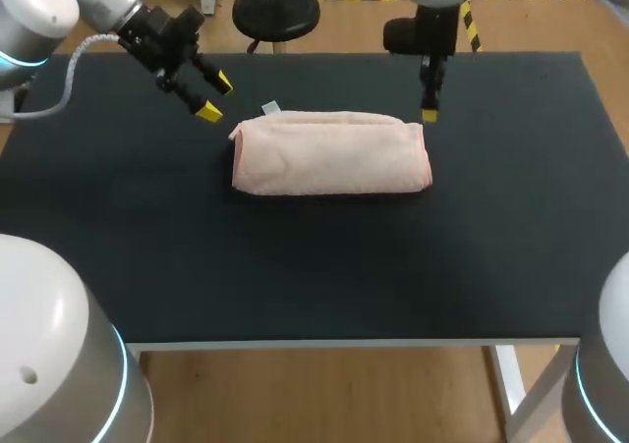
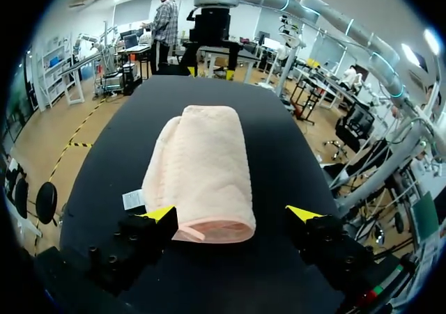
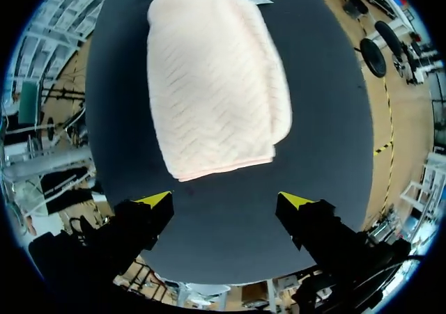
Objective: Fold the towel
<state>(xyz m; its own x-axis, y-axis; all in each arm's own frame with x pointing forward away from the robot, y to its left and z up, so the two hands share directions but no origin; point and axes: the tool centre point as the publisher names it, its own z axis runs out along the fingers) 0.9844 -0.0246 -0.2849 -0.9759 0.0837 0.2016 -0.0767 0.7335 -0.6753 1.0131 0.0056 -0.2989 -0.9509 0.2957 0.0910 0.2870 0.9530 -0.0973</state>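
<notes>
Folded towel [image 1: 331,155] lying on counter [image 1: 295,266], long axis running hand to hand. Left hand [image 1: 214,97] being held released near one end, right hand [image 1: 429,115] released near other.

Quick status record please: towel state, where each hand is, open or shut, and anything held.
towel: pink towel, folded into a thick oblong bundle
tag: small white tag sticks out at the bundle's far left corner
surface: black table, with the towel lying flat on its far middle
left hand: left hand is open, holds nothing, beside the towel's far left corner
right hand: right hand is open, holds nothing, off the towel's right end
contact: neither hand grips the towel
</notes>
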